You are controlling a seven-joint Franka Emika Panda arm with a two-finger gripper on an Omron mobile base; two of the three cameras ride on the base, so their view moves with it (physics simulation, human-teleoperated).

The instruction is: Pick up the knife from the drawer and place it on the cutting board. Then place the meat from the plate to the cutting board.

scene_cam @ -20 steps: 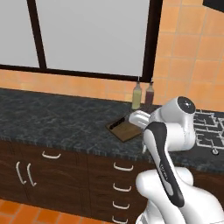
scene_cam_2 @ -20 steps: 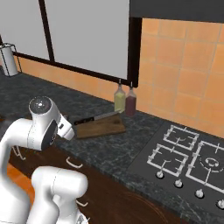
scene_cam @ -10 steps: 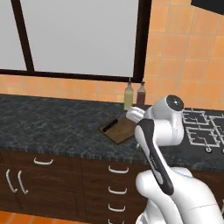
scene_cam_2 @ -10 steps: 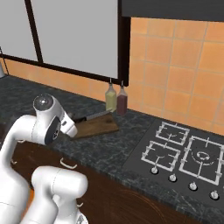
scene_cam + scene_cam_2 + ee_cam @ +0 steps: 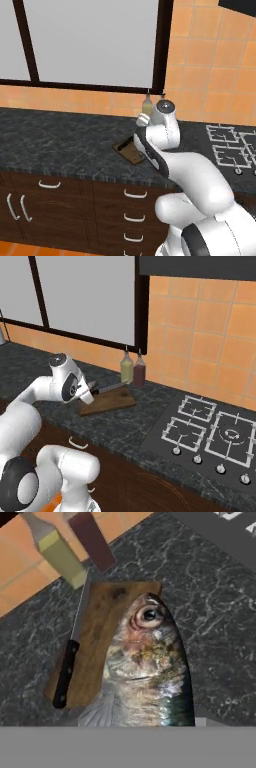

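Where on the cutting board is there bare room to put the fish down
On the cutting board, the knife lies along the edge toward the two bottles, so that strip is crowded. The bare wood runs beside the blade toward the stove-side edge; the fish hangs in the gripper over it.

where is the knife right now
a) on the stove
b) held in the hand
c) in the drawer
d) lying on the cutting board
d: in the hand view the knife lies along one edge of the cutting board, with the fish close to the camera above the board.
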